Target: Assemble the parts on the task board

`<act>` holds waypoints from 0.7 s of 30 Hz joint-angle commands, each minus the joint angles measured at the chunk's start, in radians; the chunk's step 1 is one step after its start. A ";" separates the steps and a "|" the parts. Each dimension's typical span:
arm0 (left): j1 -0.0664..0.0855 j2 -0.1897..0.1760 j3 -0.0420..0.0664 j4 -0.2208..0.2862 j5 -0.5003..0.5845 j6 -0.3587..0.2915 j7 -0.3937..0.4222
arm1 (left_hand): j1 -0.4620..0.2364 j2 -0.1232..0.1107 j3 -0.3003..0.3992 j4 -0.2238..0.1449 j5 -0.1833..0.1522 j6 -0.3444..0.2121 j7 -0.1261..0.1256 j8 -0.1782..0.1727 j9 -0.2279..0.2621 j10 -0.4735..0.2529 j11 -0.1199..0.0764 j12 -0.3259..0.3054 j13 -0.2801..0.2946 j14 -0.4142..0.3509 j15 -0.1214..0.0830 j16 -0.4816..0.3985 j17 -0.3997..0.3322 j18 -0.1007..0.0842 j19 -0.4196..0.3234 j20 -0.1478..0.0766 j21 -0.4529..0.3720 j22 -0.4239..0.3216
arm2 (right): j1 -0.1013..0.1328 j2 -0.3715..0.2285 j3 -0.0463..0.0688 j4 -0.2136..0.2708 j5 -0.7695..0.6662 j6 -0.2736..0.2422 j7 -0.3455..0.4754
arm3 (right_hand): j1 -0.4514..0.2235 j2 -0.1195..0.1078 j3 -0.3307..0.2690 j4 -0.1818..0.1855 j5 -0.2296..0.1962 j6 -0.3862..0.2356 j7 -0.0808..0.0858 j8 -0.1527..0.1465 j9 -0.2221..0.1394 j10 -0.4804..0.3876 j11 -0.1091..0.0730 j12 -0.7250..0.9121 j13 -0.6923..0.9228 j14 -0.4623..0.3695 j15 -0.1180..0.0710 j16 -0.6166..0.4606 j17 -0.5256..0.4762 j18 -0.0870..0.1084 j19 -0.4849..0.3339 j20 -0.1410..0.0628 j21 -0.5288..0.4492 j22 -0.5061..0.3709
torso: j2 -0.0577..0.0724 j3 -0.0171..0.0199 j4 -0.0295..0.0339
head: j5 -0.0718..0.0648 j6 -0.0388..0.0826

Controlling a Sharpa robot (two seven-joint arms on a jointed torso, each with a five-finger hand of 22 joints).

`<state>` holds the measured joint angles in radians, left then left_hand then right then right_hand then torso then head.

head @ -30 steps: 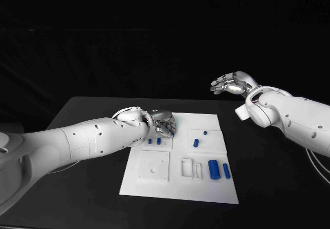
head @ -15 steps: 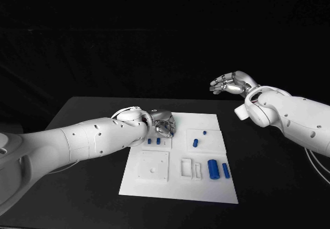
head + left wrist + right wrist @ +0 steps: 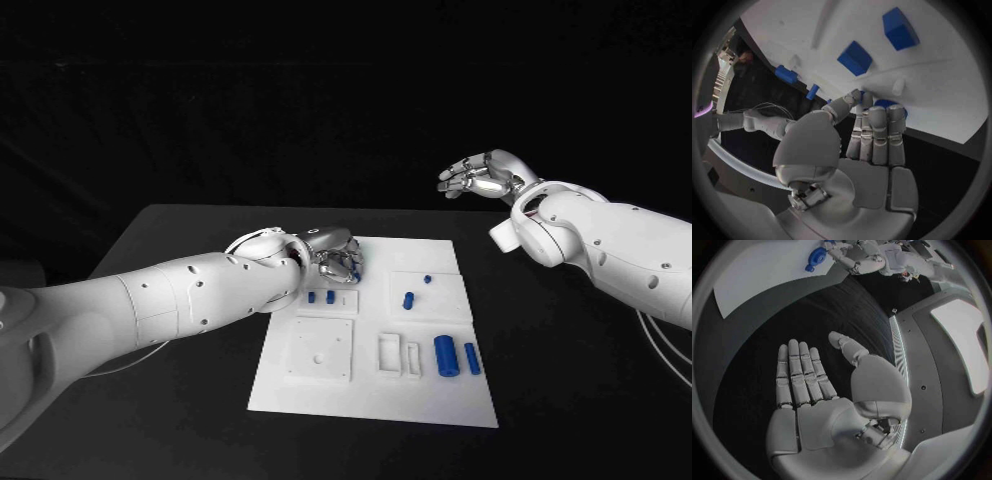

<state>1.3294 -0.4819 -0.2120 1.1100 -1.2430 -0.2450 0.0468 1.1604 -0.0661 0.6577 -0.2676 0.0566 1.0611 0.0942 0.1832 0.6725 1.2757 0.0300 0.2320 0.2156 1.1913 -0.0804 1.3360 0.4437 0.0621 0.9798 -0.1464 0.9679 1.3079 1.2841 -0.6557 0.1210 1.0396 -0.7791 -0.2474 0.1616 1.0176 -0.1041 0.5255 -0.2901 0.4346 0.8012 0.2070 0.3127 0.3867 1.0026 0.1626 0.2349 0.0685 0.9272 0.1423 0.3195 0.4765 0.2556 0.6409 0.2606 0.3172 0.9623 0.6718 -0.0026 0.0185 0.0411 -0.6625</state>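
The white task board [image 3: 375, 392] lies mid-table. My left hand [image 3: 335, 257] hovers over its far left corner, fingers curled together with the thumb against them. In the left wrist view the fingertips [image 3: 878, 112] pinch a small blue part [image 3: 884, 103] just above the board [image 3: 942, 75]. Two small blue parts [image 3: 320, 297] lie beside that hand. A blue peg [image 3: 408, 298], a thick blue cylinder [image 3: 446, 355] and a slim one [image 3: 472, 357] lie further right. My right hand [image 3: 483, 177] is raised beyond the board's far right, open and holding nothing, its palm [image 3: 817, 400] flat.
The board has a square recessed plate [image 3: 320, 350] and slotted sockets [image 3: 400, 352] near its front. Black table [image 3: 577, 360] surrounds the board on all sides. Two blue blocks [image 3: 856, 57] sit just past the left fingertips.
My left hand has stayed over the board's far left corner. The right hand has barely shifted.
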 commanded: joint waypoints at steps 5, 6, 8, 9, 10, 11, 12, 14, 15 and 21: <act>-0.001 -0.010 0.019 0.006 0.099 -0.080 0.030 | -0.001 0.014 0.010 -0.002 0.002 0.015 0.006 0.008 -0.004 0.010 0.003 -0.015 -0.001 0.017 0.000 0.006 -0.001 0.045 0.017 -0.030 0.008 0.014 | 0.000 0.001 0.000 0.000 -0.006 0.009 0.010 | 0.004 -0.003 -0.006 0.001 -0.003 -0.004 0.001 -0.005 -0.001 0.002 0.005 -0.007 -0.001 -0.003 0.007 -0.004 -0.002 0.006 -0.007 -0.004 -0.007 0.002 | 0.000 0.0008 -0.0001 | 0.000 0.001; -0.001 -0.011 0.021 0.007 0.101 -0.080 0.030 | -0.002 0.014 0.010 -0.002 0.002 0.015 0.006 0.008 -0.004 0.011 0.003 -0.016 -0.001 0.018 0.000 0.006 -0.001 0.045 0.017 -0.030 0.008 0.014 | 0.000 0.001 0.000 0.000 -0.006 0.009 0.010 | 0.004 -0.003 -0.006 0.001 -0.003 -0.004 0.001 -0.005 -0.001 0.002 0.005 -0.007 -0.001 -0.003 0.007 -0.004 -0.002 0.006 -0.008 -0.004 -0.007 0.002 | 0.000 0.0010 0.0001 | 0.001 0.001; 0.000 -0.015 0.027 0.012 0.107 -0.072 0.028 | -0.003 0.015 0.011 -0.003 0.002 0.015 0.006 0.009 -0.005 0.013 0.002 -0.019 -0.001 0.021 0.000 0.008 0.000 0.046 0.020 -0.031 0.010 0.014 | 0.000 0.001 0.000 -0.001 -0.006 0.009 0.010 | 0.004 -0.003 -0.006 0.001 -0.003 -0.004 0.001 -0.005 -0.001 0.002 0.005 -0.007 -0.001 -0.003 0.007 -0.004 -0.002 0.006 -0.008 -0.004 -0.007 0.002 | -0.001 0.0012 0.0004 | 0.001 0.002; 0.000 -0.019 0.033 0.016 0.110 -0.060 0.025 | -0.003 0.015 0.011 -0.004 0.002 0.015 0.006 0.010 -0.005 0.014 0.002 -0.021 -0.001 0.023 0.000 0.009 0.000 0.046 0.021 -0.031 0.011 0.014 | 0.000 0.001 0.000 -0.002 -0.006 0.009 0.010 | 0.004 -0.003 -0.006 0.001 -0.003 -0.004 0.001 -0.005 -0.001 0.002 0.005 -0.007 -0.001 -0.003 0.007 -0.004 -0.002 0.006 -0.008 -0.004 -0.007 0.002 | -0.001 0.0012 0.0006 | 0.001 0.002; 0.000 -0.022 0.038 0.019 0.115 -0.045 0.021 | -0.004 0.015 0.011 -0.004 0.002 0.015 0.006 0.010 -0.005 0.015 0.002 -0.022 0.000 0.024 0.000 0.010 0.000 0.047 0.023 -0.031 0.012 0.014 | 0.000 0.001 0.000 -0.002 -0.006 0.009 0.010 | 0.004 -0.003 -0.006 0.001 -0.003 -0.004 0.001 -0.005 -0.001 0.002 0.005 -0.008 -0.001 -0.003 0.007 -0.004 -0.002 0.006 -0.008 -0.003 -0.007 0.002 | 0.000 0.0012 0.0007 | 0.001 0.003; 0.000 -0.025 0.043 0.022 0.119 -0.024 0.017 | -0.004 0.015 0.011 -0.005 0.002 0.016 0.006 0.010 -0.006 0.017 0.002 -0.022 0.000 0.025 -0.001 0.011 0.001 0.047 0.023 -0.031 0.012 0.015 | 0.000 0.001 0.000 -0.002 -0.006 0.009 0.010 | 0.004 -0.003 -0.006 0.001 -0.003 -0.004 0.001 -0.005 -0.001 0.002 0.005 -0.008 -0.001 -0.003 0.007 -0.004 -0.002 0.006 -0.008 -0.003 -0.007 0.002 | 0.000 0.0011 0.0011 | 0.001 0.003; 0.000 -0.029 0.049 0.026 0.121 -0.010 0.012 | -0.005 0.015 0.011 -0.005 0.002 0.016 0.006 0.011 -0.006 0.017 0.001 -0.023 0.000 0.026 -0.001 0.011 0.001 0.047 0.024 -0.031 0.013 0.015 | 0.000 0.001 0.000 -0.002 -0.006 0.009 0.010 | 0.004 -0.003 -0.006 0.001 -0.003 -0.004 0.001 -0.005 -0.001 0.002 0.005 -0.008 -0.001 -0.003 0.007 -0.004 -0.002 0.006 -0.008 -0.003 -0.007 0.002 | 0.000 0.0011 0.0012 | 0.001 0.004; 0.000 -0.037 0.054 0.035 0.121 0.013 0.002 | -0.005 0.016 0.011 -0.005 0.002 0.016 0.005 0.011 -0.006 0.019 0.001 -0.024 0.000 0.027 -0.001 0.012 0.001 0.047 0.024 -0.031 0.013 0.015 | 0.000 0.001 0.000 -0.003 -0.006 0.010 0.010 | 0.004 -0.003 -0.006 0.001 -0.002 -0.004 0.001 -0.005 -0.001 0.002 0.005 -0.008 -0.001 -0.003 0.007 -0.004 -0.002 0.006 -0.008 -0.003 -0.007 0.002 | 0.000 0.0011 0.0016 | 0.001 0.003; 0.000 -0.043 0.057 0.041 0.121 0.024 -0.003 | -0.005 0.016 0.011 -0.005 0.002 0.016 0.005 0.011 -0.006 0.019 0.001 -0.024 0.000 0.027 -0.001 0.012 0.001 0.047 0.024 -0.031 0.013 0.015 | 0.000 0.001 0.000 -0.003 -0.006 0.010 0.010 | 0.004 -0.003 -0.006 0.001 -0.002 -0.004 0.001 -0.005 -0.001 0.002 0.005 -0.008 -0.001 -0.003 0.007 -0.004 -0.002 0.006 -0.008 -0.003 -0.007 0.002 | 0.000 0.0012 0.0014 | 0.001 0.004; 0.002 -0.078 0.069 0.070 0.121 0.085 -0.034 | -0.005 0.017 0.012 -0.007 0.003 0.017 0.005 0.012 -0.007 0.021 0.001 -0.027 0.001 0.028 -0.001 0.013 0.001 0.048 0.025 -0.032 0.014 0.015 | 0.000 -0.002 0.000 -0.003 -0.006 0.009 0.010 | 0.004 -0.003 -0.007 0.001 -0.002 -0.004 0.001 -0.005 -0.001 0.002 0.005 -0.008 -0.001 -0.003 0.007 -0.004 -0.002 0.006 -0.008 -0.003 -0.007 0.002 | 0.000 0.0006 0.0018 | 0.001 0.003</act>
<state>1.3299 -0.5583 -0.1447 1.1745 -1.1382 -0.2262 0.0382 1.1578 -0.0597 0.6667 -0.2718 0.0531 1.0646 0.0907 0.1887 0.6645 1.2901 0.0303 0.2096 0.2150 1.2125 -0.0811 1.3438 0.4438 0.0614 1.0009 -0.1535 0.9790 1.3075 1.2841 -0.6574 0.1207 1.0361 -0.7793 -0.2474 0.1620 1.0176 -0.1041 0.5255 -0.2901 0.4346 0.8012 0.2069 0.3127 0.3868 1.0026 0.1626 0.2311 0.0684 0.9272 0.1423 0.3195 0.4758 0.2556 0.6373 0.2570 0.3134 0.9631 0.6717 -0.0014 0.0197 0.0426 -0.6584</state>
